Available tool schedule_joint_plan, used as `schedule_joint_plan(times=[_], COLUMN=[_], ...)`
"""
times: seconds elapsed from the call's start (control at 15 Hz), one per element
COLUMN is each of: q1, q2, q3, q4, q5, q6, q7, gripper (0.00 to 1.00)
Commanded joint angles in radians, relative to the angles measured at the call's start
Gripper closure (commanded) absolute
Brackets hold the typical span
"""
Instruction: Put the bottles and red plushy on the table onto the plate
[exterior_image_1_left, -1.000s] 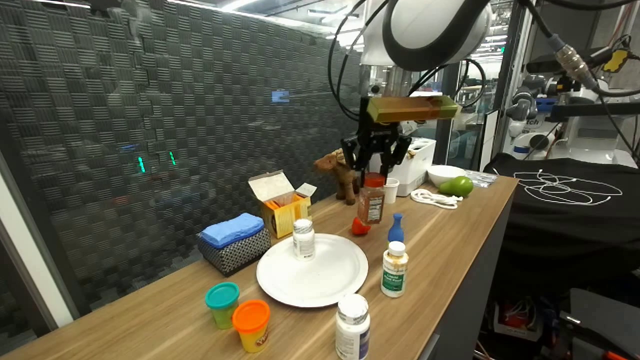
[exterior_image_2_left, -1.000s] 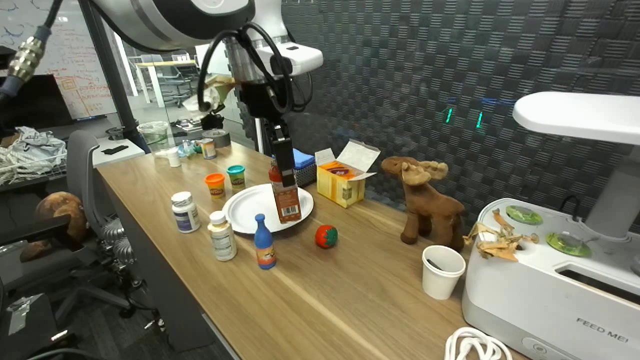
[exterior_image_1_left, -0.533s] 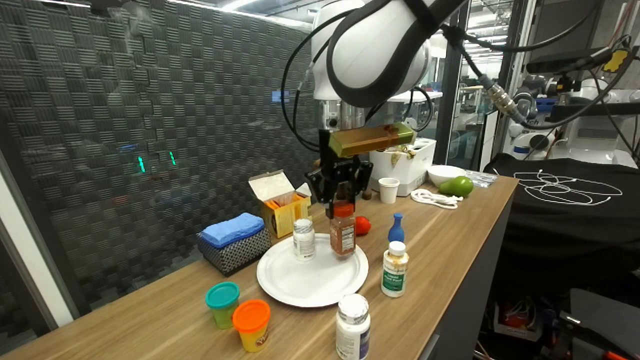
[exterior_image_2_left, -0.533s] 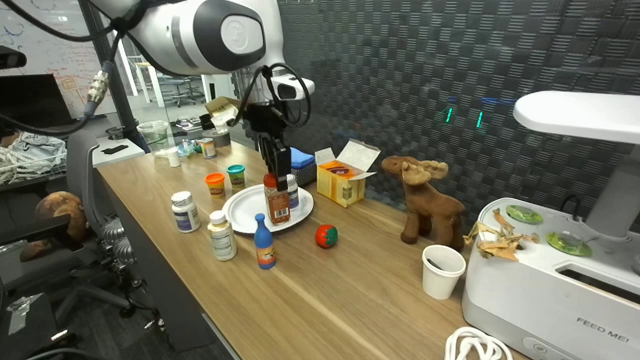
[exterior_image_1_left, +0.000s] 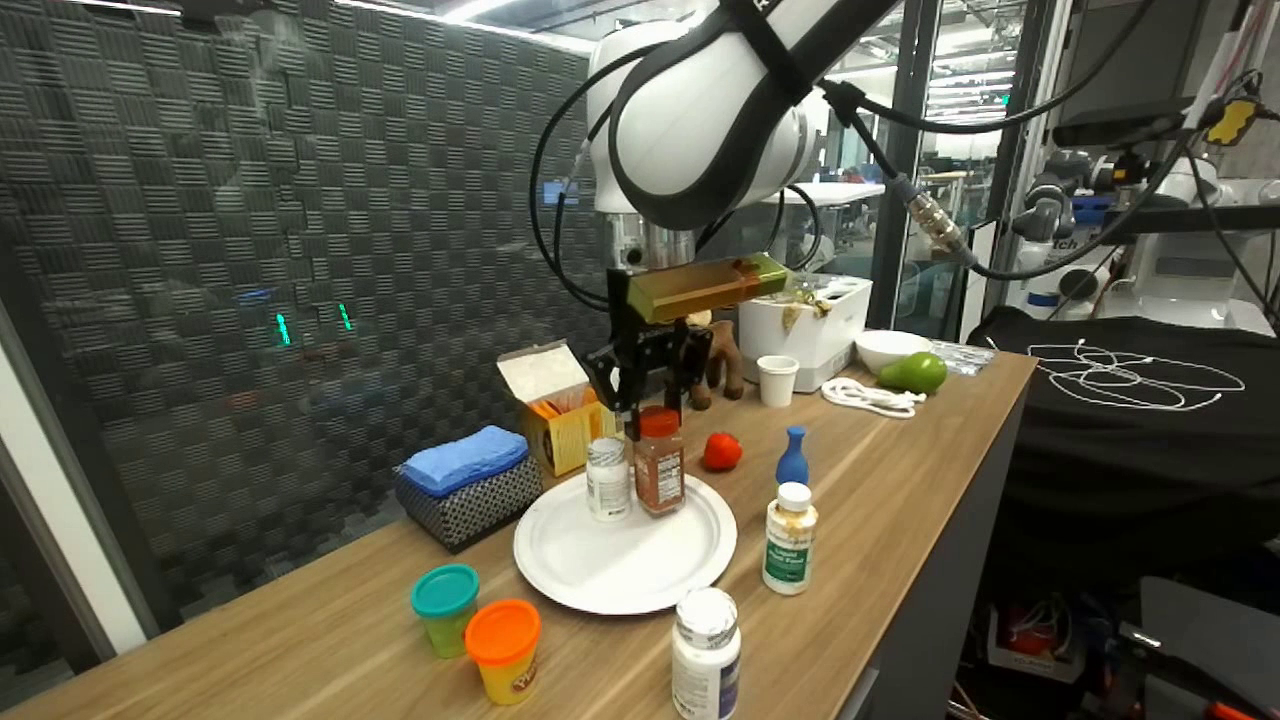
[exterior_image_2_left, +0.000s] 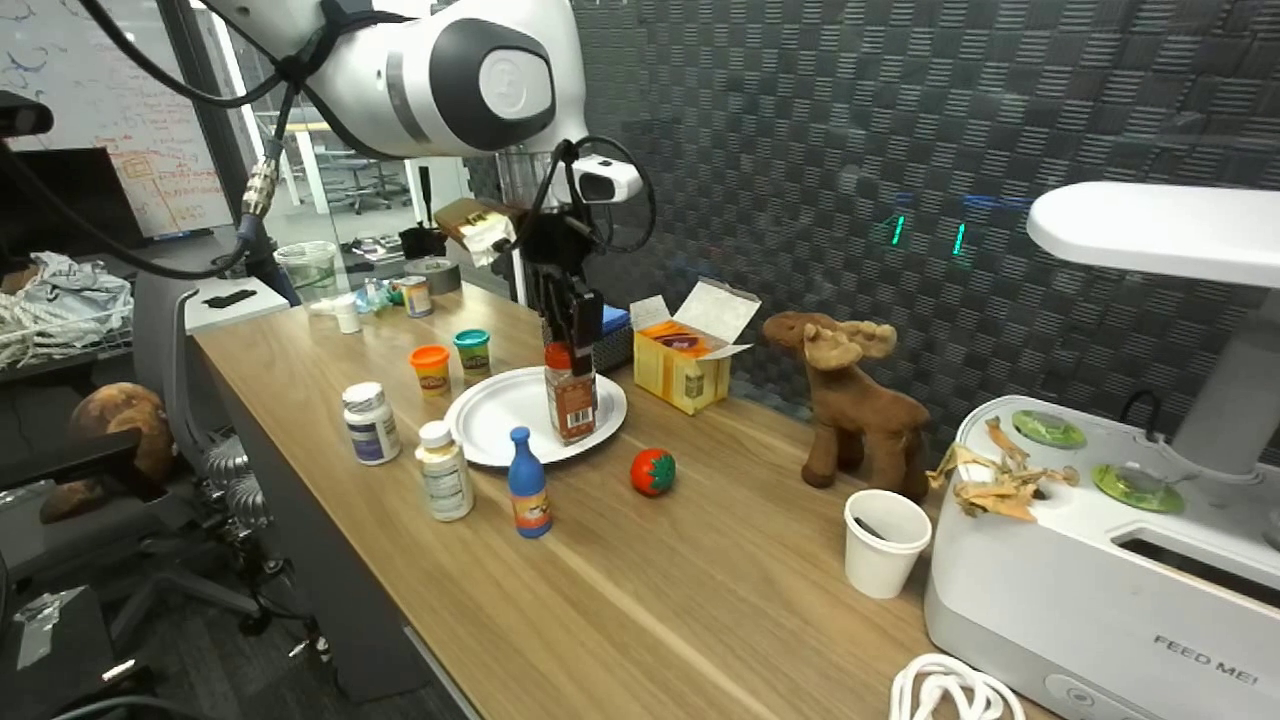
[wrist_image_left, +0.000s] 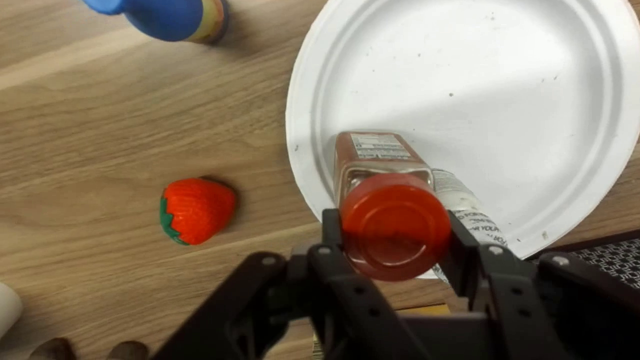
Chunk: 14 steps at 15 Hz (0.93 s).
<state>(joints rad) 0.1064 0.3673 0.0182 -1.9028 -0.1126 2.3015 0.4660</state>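
Observation:
My gripper (wrist_image_left: 392, 231) is shut on the red cap of a spice bottle (exterior_image_1_left: 660, 475), held near upright at the plate's rim side. Its base appears at the surface of the white plate (exterior_image_1_left: 620, 580); whether it touches, I cannot tell. Close beside it a white bottle (exterior_image_1_left: 608, 490) stands on the plate, partly behind a finger in the wrist view. Off the plate, on the wooden table (exterior_image_2_left: 640, 600), stand a green-labelled bottle (exterior_image_1_left: 788, 550), a purple-labelled bottle (exterior_image_2_left: 370, 425) and a blue bottle (exterior_image_2_left: 528, 490). The red plushy (wrist_image_left: 200, 210), strawberry-like with green leaves, lies apart from the plate.
Teal-lidded (exterior_image_1_left: 445, 605) and orange-lidded tubs (exterior_image_1_left: 503, 650) stand near the plate. Behind it are a cloth-topped black box (exterior_image_1_left: 470, 490) and an open yellow box (exterior_image_2_left: 682, 370). A brown plush animal (exterior_image_2_left: 860, 400), paper cup (exterior_image_2_left: 885, 545) and white planter (exterior_image_2_left: 1080, 580) stand farther along.
The gripper has carried the red-capped bottle across and down to the plate, beside the white bottle; it was higher a second ago. The other objects have stayed put.

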Motion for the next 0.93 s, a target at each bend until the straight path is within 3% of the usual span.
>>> schedule_joint_plan(times=[0.0,0.47,0.53,0.6,0.87], q1=[0.006,-0.003,-0.003,-0.001,0.03], q2=[0.031,0.05,0.047,0.041,0.005], q3=[-0.019,-0.022,-0.024,-0.025,-0.025], q4=[0.052,0.056,0.055,0.053,0.057], q5=[0.015,0.053,0.054,0.052,0.02], q6=[-0.022,-0.023,-0.024,-0.025,-0.048], q7=[-0.031,-0.056,-0.055,-0.052,-0.023], gripper=[0.76,0.76,0.42,0.25,0.0])
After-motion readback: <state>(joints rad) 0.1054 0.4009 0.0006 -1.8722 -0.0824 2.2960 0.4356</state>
